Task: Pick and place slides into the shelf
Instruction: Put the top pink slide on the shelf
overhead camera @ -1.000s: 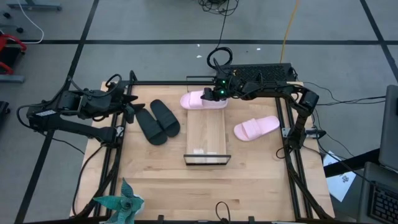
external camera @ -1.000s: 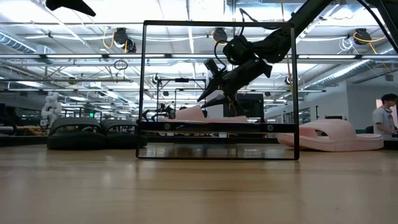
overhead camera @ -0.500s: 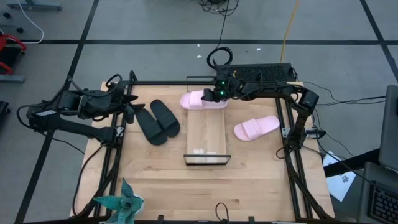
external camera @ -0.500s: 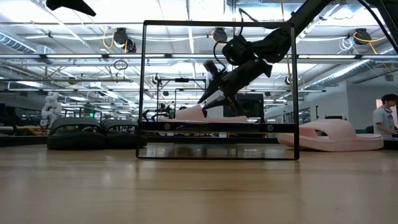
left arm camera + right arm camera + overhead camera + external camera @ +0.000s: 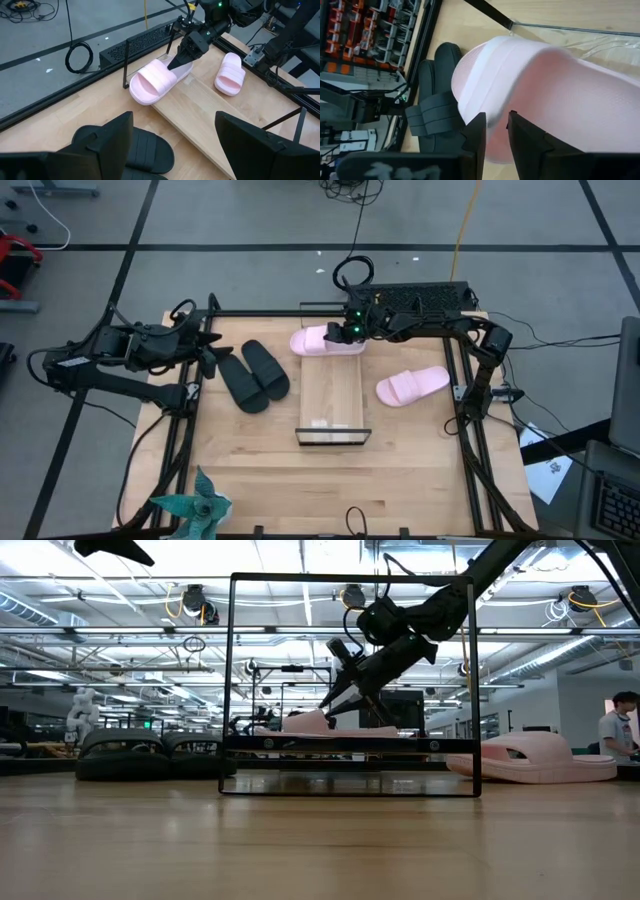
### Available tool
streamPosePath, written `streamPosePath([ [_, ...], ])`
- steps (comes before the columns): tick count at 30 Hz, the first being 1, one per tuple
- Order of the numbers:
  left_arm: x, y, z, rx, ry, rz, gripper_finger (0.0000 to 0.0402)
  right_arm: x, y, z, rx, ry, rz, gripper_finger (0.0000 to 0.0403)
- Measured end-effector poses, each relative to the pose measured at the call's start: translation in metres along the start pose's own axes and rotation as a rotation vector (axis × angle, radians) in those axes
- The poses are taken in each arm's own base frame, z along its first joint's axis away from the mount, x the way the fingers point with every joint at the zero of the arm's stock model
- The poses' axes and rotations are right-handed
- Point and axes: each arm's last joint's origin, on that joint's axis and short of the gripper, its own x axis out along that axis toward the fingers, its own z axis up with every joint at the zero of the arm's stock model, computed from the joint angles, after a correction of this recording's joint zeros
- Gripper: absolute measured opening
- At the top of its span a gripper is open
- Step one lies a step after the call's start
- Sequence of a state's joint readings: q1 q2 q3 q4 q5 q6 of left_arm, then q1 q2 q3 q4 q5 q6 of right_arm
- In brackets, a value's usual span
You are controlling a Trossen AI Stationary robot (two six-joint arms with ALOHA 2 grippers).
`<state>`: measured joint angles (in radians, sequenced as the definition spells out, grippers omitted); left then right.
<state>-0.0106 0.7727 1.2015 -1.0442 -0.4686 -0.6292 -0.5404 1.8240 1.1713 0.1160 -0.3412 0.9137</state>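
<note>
Right arm's fingers (image 5: 349, 332) sit nearly closed over the heel of a pale pink slide sandal (image 5: 322, 341), lying crosswise on the far end of the narrow light-wood shelf (image 5: 333, 395), upper centre. Left fingers (image 5: 210, 352), spread and empty, hover by the matte black slide pair (image 5: 254, 374) at left. The second pink slide (image 5: 411, 385) lies on the wooden surface (image 5: 330, 475), right.

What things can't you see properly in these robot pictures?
- Right gripper: in the high view its own wrist hides the fingertips; whether it grips the pink slide on the shelf is unclear.
- Black slides: the left wrist view's bottom edge and that arm's fingers cut them off.
- Shelf: in the low view only its edge and frame show.
- Person: cut off by the low view's right edge.
</note>
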Motion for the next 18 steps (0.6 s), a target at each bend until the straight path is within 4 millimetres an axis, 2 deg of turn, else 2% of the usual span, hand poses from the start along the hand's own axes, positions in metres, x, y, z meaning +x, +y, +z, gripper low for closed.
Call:
streamPosePath([
  [18, 0.0000, 0.0000, 0.0000, 0.005, 0.000, 0.000, 0.0285, 0.0031, 0.0014, -0.0006, 0.013, -0.010, 0.023, 0.0070],
])
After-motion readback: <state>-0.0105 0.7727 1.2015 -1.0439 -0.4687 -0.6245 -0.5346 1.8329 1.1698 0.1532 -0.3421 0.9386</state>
